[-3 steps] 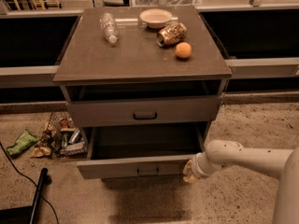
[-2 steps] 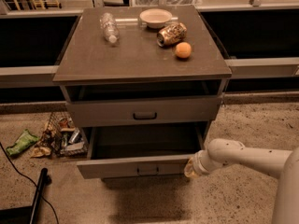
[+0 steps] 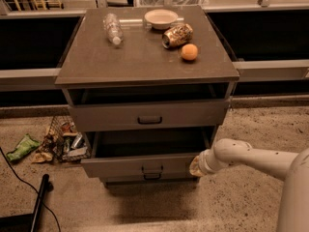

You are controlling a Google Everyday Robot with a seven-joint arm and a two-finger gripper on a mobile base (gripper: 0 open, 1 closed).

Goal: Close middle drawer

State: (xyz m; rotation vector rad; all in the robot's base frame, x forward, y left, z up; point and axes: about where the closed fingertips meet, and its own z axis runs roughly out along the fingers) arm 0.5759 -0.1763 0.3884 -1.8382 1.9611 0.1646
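The cabinet [image 3: 145, 57] has three grey-brown drawers. The middle drawer [image 3: 140, 166] is pulled out, and its dark inside shows above its flat front and small dark handle. The uppermost drawer [image 3: 147, 115] is slightly open. Only the handle of the lowest drawer [image 3: 151, 177] shows under the middle one. My gripper [image 3: 195, 166] is at the right end of the middle drawer's front, touching or almost touching it. My white arm [image 3: 251, 156] comes in from the right.
On the cabinet top lie a clear plastic bottle [image 3: 113, 27], a white bowl [image 3: 161, 18], a tipped can [image 3: 176, 35] and an orange [image 3: 189, 52]. Litter and a wire basket [image 3: 60, 141] lie on the floor at the left. A black cable [image 3: 29, 187] runs across the floor at the lower left.
The middle drawer's front has moved a little inward toward the cabinet, and my gripper has moved with it at its right end.
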